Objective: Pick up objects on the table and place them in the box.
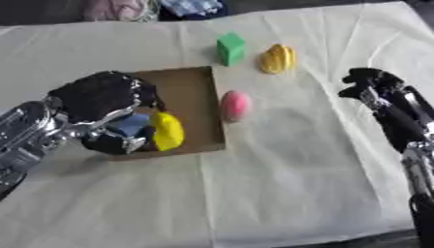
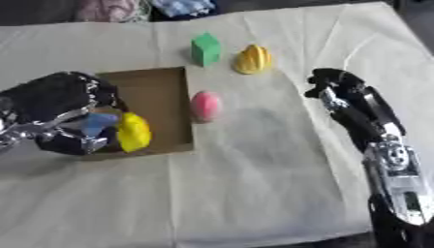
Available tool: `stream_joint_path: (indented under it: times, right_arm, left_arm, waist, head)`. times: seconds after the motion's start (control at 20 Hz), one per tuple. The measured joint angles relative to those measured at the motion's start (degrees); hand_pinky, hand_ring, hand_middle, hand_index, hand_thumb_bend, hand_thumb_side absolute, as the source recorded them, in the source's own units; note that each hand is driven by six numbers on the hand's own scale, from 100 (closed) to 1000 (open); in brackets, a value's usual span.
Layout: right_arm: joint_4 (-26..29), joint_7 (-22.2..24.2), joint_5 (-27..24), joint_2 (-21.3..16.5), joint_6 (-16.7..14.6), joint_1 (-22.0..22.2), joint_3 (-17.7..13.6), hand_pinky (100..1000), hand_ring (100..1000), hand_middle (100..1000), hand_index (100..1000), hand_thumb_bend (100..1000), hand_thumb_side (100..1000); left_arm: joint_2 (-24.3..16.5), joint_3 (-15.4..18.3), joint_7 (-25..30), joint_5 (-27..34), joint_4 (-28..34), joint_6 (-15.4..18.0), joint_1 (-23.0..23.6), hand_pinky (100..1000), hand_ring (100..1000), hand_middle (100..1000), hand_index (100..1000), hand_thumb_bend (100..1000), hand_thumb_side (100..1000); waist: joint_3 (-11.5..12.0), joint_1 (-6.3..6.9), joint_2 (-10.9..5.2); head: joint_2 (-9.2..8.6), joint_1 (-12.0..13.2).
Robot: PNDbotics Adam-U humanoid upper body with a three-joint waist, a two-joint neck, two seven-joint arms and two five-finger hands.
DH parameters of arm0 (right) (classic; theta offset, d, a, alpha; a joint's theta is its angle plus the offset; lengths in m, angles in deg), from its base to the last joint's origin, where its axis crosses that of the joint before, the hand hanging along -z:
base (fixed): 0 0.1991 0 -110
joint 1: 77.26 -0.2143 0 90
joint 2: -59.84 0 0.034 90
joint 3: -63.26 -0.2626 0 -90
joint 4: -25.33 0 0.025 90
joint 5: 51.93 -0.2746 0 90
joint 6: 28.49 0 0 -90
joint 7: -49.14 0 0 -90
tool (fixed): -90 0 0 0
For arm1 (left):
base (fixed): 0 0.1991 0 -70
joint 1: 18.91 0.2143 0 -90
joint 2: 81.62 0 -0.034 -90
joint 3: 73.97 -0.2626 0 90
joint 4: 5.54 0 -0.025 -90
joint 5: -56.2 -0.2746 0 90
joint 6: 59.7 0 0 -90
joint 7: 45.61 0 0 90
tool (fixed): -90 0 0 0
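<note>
A shallow brown cardboard box (image 1: 188,92) lies left of centre on the cloth. My left hand (image 1: 100,99) hovers over the box's front left part, fingers holding a yellow object. A blue object lies in the box behind that hand's fingers. A pink egg-shaped object (image 1: 236,105) rests on the cloth beside the box's right wall. Farther back stand a green block (image 1: 230,48) and a yellow-orange ribbed object (image 1: 278,58). My right hand (image 2: 337,83) hangs above the cloth at the right, fingers curled, holding nothing.
A cream cloth (image 1: 288,184) covers the whole table. Bundled fabric (image 1: 157,7) lies beyond the table's far edge. The dark table edge shows at the lower right.
</note>
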Motion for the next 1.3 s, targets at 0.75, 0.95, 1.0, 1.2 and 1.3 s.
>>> stream_joint_path:
  times: [0.75, 0.95, 1.0, 1.2, 1.3]
  right_arm:
    - [-1.31, 0.72, 0.15, -1.44, -1.79, -3.22, 0.00, 818, 653, 689, 773, 100, 343]
    - [-3.53, 2.17, 0.71, -3.77, -4.97, -7.42, 0.19, 822, 659, 695, 783, 100, 393]
    - [-4.27, 2.85, 0.94, -4.40, -6.17, -8.84, 0.36, 823, 662, 698, 787, 100, 399]
    - [-7.87, 7.38, 2.57, -7.00, -12.59, -15.38, 1.25, 829, 683, 733, 828, 100, 374]
    - [-10.63, 10.66, 3.54, -8.48, -17.15, -19.40, 2.02, 829, 696, 745, 841, 100, 348]
  left_arm:
    - [0.72, 6.42, -0.53, 9.76, 4.48, -0.55, 4.01, 731, 635, 668, 825, 100, 252]
    - [1.38, 9.44, -5.48, 16.12, 4.75, 0.90, 6.06, 729, 618, 650, 821, 100, 314]
    - [1.81, 10.08, -6.76, 17.70, 4.78, 1.43, 6.64, 729, 615, 646, 820, 100, 331]
    - [3.74, 12.10, -11.10, 23.30, 4.86, 3.49, 9.56, 724, 599, 626, 817, 100, 412]
    - [5.27, 12.90, -12.81, 25.96, 4.87, 4.28, 11.41, 721, 595, 623, 817, 100, 434]
  waist:
    - [1.79, 0.00, 0.00]
    - [2.66, -0.05, 0.00]
    - [2.87, -0.11, 0.00]
    - [3.71, -0.35, -0.03]
    - [4.21, -0.35, -0.06]
  head:
    - [0.00, -1.25]
    - [0.00, -2.07]
    - [0.00, -2.28]
    - [0.00, -3.21]
    - [0.00, -3.78]
